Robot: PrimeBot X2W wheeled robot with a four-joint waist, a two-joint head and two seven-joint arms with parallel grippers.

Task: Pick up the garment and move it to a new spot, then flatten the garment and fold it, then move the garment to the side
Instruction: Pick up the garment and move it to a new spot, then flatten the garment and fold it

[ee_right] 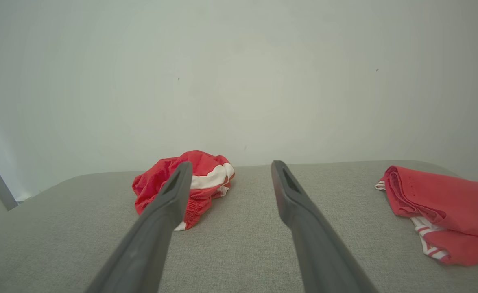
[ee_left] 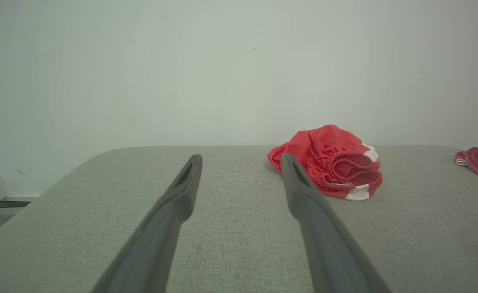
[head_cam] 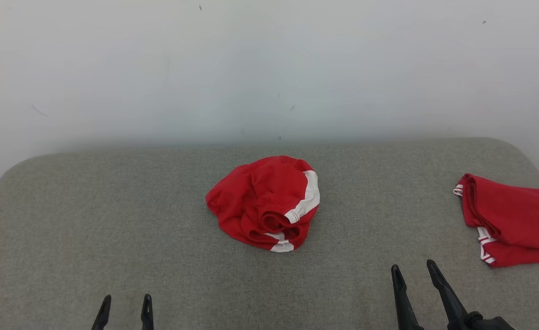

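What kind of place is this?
Probably a test room for garment folding: a grey padded table against a bare white wall, with crumpled red shorts and a folded red garment on it.

We find the crumpled red-and-white cloth garment (head_cam: 262, 204) lying on the grey fabric-covered table (head_cam: 113, 229), about midway across it and nearer its far edge. A second, folded red cloth garment (head_cam: 512, 220) lies on the same table at our right, well apart from the first. Behind the table stands the pale plain wall (head_cam: 269, 68). Our left gripper (head_cam: 127, 297) is over the table's near left part. Our right gripper (head_cam: 412, 264) is at the near right, between the two garments and before them, apart from both.
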